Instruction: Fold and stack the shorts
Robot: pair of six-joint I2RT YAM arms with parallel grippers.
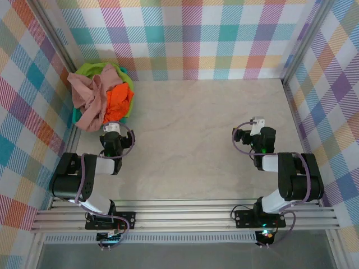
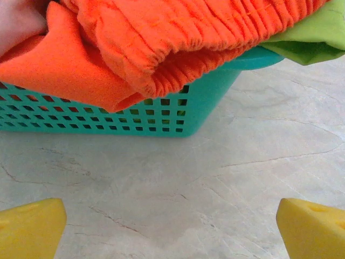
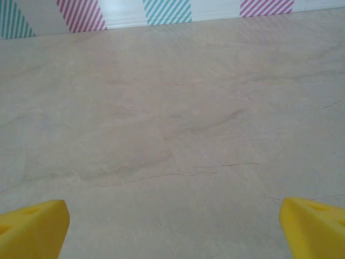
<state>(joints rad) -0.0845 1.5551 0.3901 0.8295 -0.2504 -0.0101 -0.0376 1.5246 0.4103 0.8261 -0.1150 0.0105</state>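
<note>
Three shorts lie heaped in a teal mesh basket [image 1: 76,115] at the back left: dusty pink shorts [image 1: 90,95] on top, bright orange shorts [image 1: 119,100] to their right, lime green shorts [image 1: 98,69] behind. My left gripper [image 1: 114,130] sits just in front of the heap, open and empty. In the left wrist view the orange shorts [image 2: 161,38] hang over the basket wall [image 2: 135,113], with green shorts [image 2: 312,38] at right and bare table between the yellow fingertips [image 2: 29,229]. My right gripper [image 1: 256,124] stands open over bare table at the right, yellow fingertips [image 3: 312,229] wide apart.
Plaid walls [image 1: 190,33] close the table on three sides, with aluminium posts at the corners. The marbled tabletop [image 1: 190,140] stretches between the two arms. A metal rail [image 1: 185,216] carrying the arm bases runs along the near edge.
</note>
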